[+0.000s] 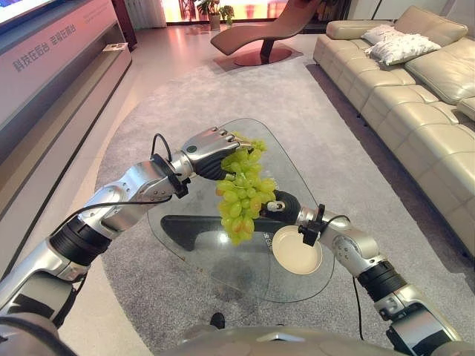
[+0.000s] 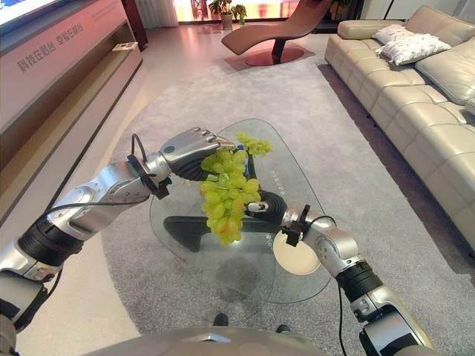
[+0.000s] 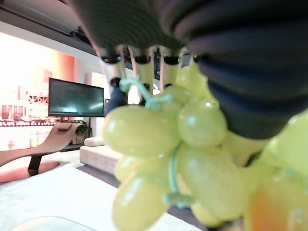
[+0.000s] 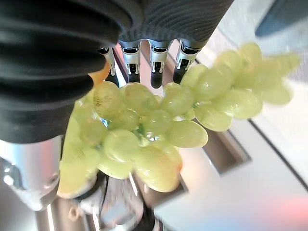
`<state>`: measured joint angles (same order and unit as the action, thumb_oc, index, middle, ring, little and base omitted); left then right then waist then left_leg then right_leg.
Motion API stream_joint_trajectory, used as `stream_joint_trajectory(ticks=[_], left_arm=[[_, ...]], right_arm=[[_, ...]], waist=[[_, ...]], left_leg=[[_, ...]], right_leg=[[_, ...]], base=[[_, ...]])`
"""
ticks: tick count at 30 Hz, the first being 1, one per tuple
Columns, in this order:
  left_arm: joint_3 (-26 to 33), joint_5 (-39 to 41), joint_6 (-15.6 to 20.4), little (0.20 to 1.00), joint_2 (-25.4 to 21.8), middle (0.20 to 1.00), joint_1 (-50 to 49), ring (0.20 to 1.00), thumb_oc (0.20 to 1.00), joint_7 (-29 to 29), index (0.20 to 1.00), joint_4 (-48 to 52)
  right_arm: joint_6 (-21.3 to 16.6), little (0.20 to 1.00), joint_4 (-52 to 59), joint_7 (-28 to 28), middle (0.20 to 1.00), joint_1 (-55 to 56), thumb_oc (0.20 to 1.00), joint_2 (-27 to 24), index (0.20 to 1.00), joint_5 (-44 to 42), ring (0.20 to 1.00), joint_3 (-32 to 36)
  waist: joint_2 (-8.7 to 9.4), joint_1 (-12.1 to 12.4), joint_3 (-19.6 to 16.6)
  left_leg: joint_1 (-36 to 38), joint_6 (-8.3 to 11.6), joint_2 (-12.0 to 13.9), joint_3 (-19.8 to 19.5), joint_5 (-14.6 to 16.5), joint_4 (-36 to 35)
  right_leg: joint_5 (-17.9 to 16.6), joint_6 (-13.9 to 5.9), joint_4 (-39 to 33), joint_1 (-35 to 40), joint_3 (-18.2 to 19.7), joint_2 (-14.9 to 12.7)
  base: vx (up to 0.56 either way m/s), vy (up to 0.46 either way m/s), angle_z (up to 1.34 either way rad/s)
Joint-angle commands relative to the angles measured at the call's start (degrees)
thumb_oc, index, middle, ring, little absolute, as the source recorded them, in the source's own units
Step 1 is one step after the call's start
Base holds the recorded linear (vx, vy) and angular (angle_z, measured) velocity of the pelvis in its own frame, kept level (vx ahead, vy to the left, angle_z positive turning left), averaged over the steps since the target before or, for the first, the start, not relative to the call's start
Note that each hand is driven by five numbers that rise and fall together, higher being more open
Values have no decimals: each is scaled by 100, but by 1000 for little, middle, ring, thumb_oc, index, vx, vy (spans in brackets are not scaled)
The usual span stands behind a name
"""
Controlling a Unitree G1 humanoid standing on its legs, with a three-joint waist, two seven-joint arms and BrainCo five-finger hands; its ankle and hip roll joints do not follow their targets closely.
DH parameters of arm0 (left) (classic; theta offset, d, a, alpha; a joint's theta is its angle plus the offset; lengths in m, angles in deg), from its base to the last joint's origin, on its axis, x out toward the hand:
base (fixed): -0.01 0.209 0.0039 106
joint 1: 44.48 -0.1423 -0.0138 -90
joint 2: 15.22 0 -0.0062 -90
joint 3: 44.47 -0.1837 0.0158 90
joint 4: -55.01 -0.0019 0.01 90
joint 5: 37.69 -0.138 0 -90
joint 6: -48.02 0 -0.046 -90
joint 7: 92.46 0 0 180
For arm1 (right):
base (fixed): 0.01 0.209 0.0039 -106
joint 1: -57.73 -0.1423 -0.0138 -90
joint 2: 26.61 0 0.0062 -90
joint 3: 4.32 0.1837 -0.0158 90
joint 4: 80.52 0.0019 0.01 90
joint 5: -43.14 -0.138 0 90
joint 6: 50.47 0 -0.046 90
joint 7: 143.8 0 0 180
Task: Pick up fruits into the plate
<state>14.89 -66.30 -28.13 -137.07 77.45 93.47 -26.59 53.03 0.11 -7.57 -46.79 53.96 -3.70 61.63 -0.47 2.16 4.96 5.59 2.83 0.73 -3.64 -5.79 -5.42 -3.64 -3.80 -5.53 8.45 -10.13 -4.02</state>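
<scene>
A big bunch of green grapes (image 1: 239,200) hangs above the glass table (image 1: 223,271). My left hand (image 1: 208,152) holds it from above, fingers curled round its top and stem (image 3: 144,91). My right hand (image 1: 283,206) is low beside the bunch's lower half, its fingers (image 4: 153,62) stretched out toward the grapes (image 4: 144,125) and its thumb tip (image 2: 256,206) against them. A round white plate (image 1: 297,251) lies on the glass just under my right wrist. A second, smaller bunch of green grapes (image 1: 252,144) lies on the table's far side.
The table's dark base (image 1: 185,230) shows through the glass. A beige sofa (image 1: 415,111) runs along the right, a brown lounge chair (image 1: 267,33) stands at the back, and a long low wall unit (image 1: 59,81) is on the left. Grey rug surrounds the table.
</scene>
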Motion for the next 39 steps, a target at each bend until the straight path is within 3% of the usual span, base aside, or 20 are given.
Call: stream_joint_trajectory(ticks=[1,10,13,19,31,32,34,39], left_arm=[[149,358,-92,200,175,200,826,200,200,-204,200,-119],[169,360,-187,200,252,200,767,200,200,-181,200,-180],[120,207,-371,200,361,200,772,200,200,-213,200,-264],[70,54,-537,200,448,200,747,200,200,-251,200,-430],[22,-456,-268,200,641,200,501,200,200,-148,200,-355],[9,-469,-275,200,623,200,487,200,200,-133,200,-325],[-15,-452,-271,200,608,200,478,200,200,-129,200,-329],[0,-466,-248,200,598,200,422,200,200,-112,200,-287]], right_arm=[[-82,1000,679,-460,1000,-73,1000,314,1000,-526,1000,-234],[100,1000,896,-723,1000,6,1000,378,1000,-576,1000,-464],[323,1000,1109,-926,1000,40,1000,521,1000,-704,1000,-690],[436,1000,1242,-787,1000,72,1000,582,1000,-730,1000,-848],[866,1000,985,-907,1000,259,1000,868,1000,-996,1000,-963],[862,827,991,-889,827,274,827,861,827,-1059,827,-969],[853,200,992,-855,200,283,200,865,200,-1149,200,-971],[820,200,974,-817,200,324,200,878,200,-1083,200,-987]], waist=[[89,166,-84],[88,154,-48],[81,145,-18],[87,139,10],[74,182,28],[73,184,31],[72,186,32],[69,195,47]], left_leg=[[546,-37,-87,327,1141,140],[546,-30,-83,333,1126,143],[556,-34,-85,347,1121,145],[563,-32,-91,341,1123,148],[568,-33,-80,316,1131,135],[567,-31,-80,314,1131,135],[566,-28,-80,313,1130,135],[553,-23,-75,312,1119,137]], right_leg=[[598,-310,67,300,-254,-227],[590,-312,65,291,-221,-217],[597,-310,71,297,-192,-204],[600,-317,78,294,-176,-207],[599,-317,71,291,-200,-213],[598,-320,71,289,-199,-213],[597,-321,68,289,-198,-215],[581,-323,72,273,-209,-220]], base=[[0,0,0],[0,0,0],[0,0,0],[0,0,0],[0,0,0],[0,0,0],[0,0,0],[0,0,0]])
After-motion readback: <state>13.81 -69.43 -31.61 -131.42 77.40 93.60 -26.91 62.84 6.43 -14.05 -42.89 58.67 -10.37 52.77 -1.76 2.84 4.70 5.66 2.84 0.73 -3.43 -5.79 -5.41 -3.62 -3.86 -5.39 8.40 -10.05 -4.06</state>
